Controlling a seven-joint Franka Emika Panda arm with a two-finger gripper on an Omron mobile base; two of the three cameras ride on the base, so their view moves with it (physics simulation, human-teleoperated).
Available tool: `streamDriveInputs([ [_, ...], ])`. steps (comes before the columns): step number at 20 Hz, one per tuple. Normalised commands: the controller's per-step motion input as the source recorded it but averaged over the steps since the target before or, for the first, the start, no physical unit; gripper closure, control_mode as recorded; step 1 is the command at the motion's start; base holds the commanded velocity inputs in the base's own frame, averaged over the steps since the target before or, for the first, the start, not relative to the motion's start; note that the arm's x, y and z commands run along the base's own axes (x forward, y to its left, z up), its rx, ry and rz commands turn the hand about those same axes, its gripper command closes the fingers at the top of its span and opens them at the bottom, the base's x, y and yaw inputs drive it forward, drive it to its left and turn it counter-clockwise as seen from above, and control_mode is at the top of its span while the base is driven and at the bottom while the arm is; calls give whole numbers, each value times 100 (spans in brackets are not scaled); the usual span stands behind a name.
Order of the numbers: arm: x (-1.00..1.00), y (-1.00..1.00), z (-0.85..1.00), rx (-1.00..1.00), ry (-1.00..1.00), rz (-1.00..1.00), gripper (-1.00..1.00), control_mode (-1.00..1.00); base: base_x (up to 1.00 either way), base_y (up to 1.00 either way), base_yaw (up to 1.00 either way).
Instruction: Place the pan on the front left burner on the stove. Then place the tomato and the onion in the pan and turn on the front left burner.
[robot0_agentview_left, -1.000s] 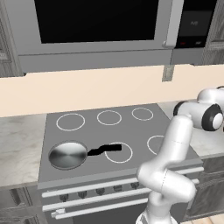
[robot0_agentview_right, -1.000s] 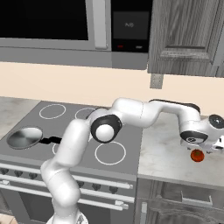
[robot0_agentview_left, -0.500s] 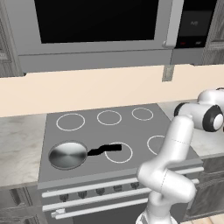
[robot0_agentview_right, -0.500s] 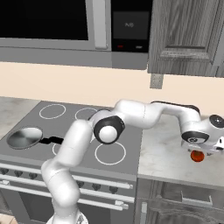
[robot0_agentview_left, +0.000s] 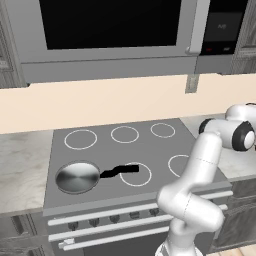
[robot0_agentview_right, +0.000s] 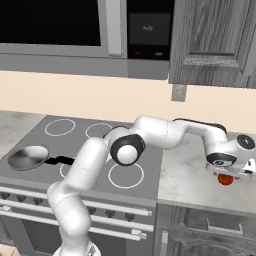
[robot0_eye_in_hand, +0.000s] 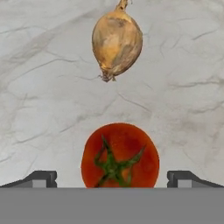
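The steel pan (robot0_agentview_left: 77, 177) (robot0_agentview_right: 27, 157) sits on the front left burner ring of the grey stove (robot0_agentview_left: 105, 150) (robot0_agentview_right: 150, 172), its black handle pointing right. On the marble counter to the right of the stove lies the red tomato (robot0_eye_in_hand: 120, 156) (robot0_agentview_right: 226, 180), directly under my hand. My gripper (robot0_eye_in_hand: 112, 177) (robot0_agentview_right: 231, 175) is open, one fingertip on each side of the tomato, not touching it. The golden-tan onion (robot0_eye_in_hand: 117, 41) lies on the counter just beyond the tomato in the hand view.
A microwave and an oven panel hang above the stove. Dark wood cabinets (robot0_agentview_right: 215, 40) stand over the right counter (robot0_agentview_right: 190, 175). Knobs and a bar handle run along the stove front (robot0_agentview_left: 115, 220). More marble counter (robot0_agentview_left: 20, 165) lies left of the stove.
The hand has sunk slightly toward the tomato on the right counter. The pan has not moved.
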Motion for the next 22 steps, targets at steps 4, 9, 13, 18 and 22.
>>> streamDriveInputs([
  [4,14,0,-25,0,0,0,-100,-100,0,0,0],
  [9,5,0,-18,0,0,0,-100,-100,0,0,0],
  [13,5,0,-8,0,0,0,-100,-100,0,0,0],
  [18,0,0,-4,0,4,0,-100,-100,0,0,0],
  [22,0,0,-27,0,4,0,-100,-100,0,0,0],
])
